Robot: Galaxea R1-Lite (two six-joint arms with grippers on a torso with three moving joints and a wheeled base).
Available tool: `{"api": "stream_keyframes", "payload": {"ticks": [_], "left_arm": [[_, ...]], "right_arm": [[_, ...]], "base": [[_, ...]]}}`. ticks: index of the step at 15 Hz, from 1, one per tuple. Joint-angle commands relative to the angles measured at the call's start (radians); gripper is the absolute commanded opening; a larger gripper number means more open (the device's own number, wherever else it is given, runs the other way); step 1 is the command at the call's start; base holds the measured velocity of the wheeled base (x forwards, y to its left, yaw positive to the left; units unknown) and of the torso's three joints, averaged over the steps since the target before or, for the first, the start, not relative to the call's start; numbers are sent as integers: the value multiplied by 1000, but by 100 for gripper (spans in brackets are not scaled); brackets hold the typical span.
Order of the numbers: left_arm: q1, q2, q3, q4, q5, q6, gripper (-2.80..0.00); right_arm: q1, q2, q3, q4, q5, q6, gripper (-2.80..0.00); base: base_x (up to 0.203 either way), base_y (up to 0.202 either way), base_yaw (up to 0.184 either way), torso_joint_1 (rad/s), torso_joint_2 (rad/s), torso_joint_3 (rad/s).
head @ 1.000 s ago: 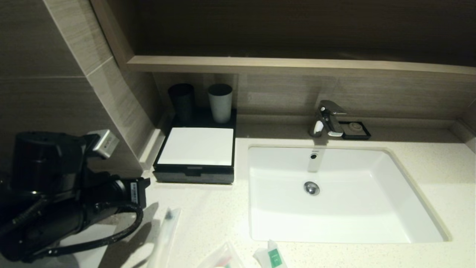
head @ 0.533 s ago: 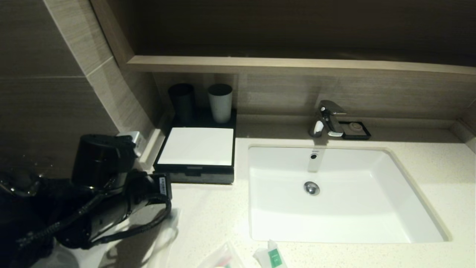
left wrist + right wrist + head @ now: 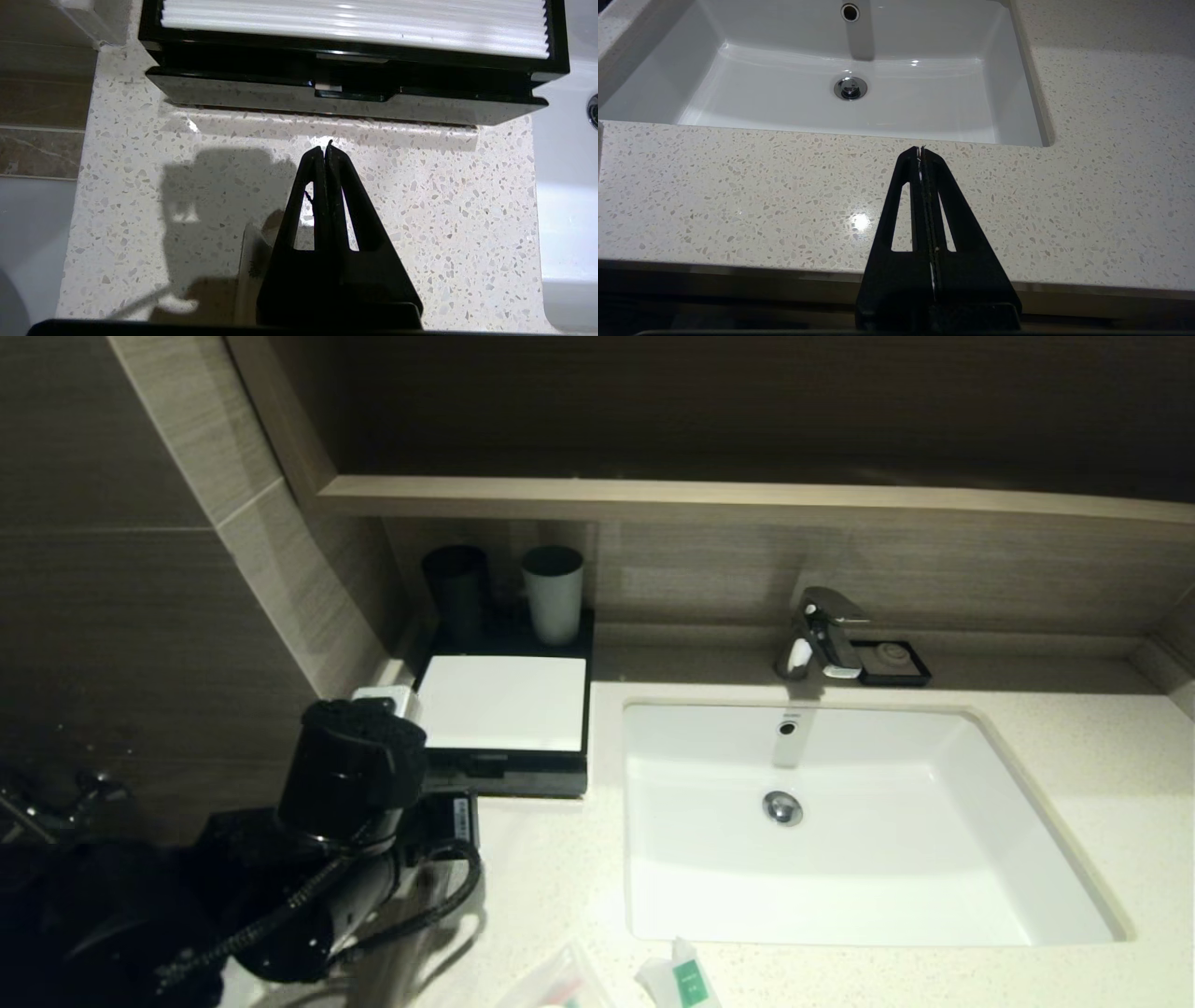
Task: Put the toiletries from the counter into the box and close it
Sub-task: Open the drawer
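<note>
The left gripper (image 3: 325,148) — fingers pressed together, empty — is held over the counter (image 3: 420,196), the box (image 3: 345,100) just ahead.

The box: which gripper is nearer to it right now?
Left. The left gripper hangs over the counter just in front of the box, jaws shut. The right gripper is at the counter's front edge, before the basin.
</note>
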Motion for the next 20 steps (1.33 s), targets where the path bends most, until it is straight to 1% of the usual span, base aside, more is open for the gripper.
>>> {"api": "stream_keyframes", "payload": {"ticks": [1, 6, 8, 10, 15, 17, 20], "left_arm": [[-14, 25, 0, -4, 6, -2, -280], [-31, 30, -7, -5, 7, -7, -280], [-22, 16, -6, -6, 8, -18, -280], [-1, 5, 0, -4, 8, -15, -280], [3, 0, 3, -2, 8, -16, -280], [2, -11, -31, 14, 8, -13, -280], [2, -3, -102, 84, 7, -15, -280]], "right_arm": [[0, 0, 0, 0, 0, -1, -280], [0, -1, 0, 0, 1, -1, -280], [0, -1, 0, 0, 2, -1, -280], [0, -1, 0, 0, 2, -1, -280], [0, 1, 0, 0, 0, -1, -280], [0, -1, 0, 0, 0, -1, -280], [0, -1, 0, 0, 0, -1, -280]], "base": [[0, 0, 0, 0, 0, 0], [0, 0, 0, 0, 0, 0], [0, 0, 0, 0, 0, 0], [0, 0, 0, 0, 0, 0], [0, 0, 0, 0, 0, 0], [0, 0, 0, 0, 0, 0], [0, 0, 0, 0, 0, 0]]}}
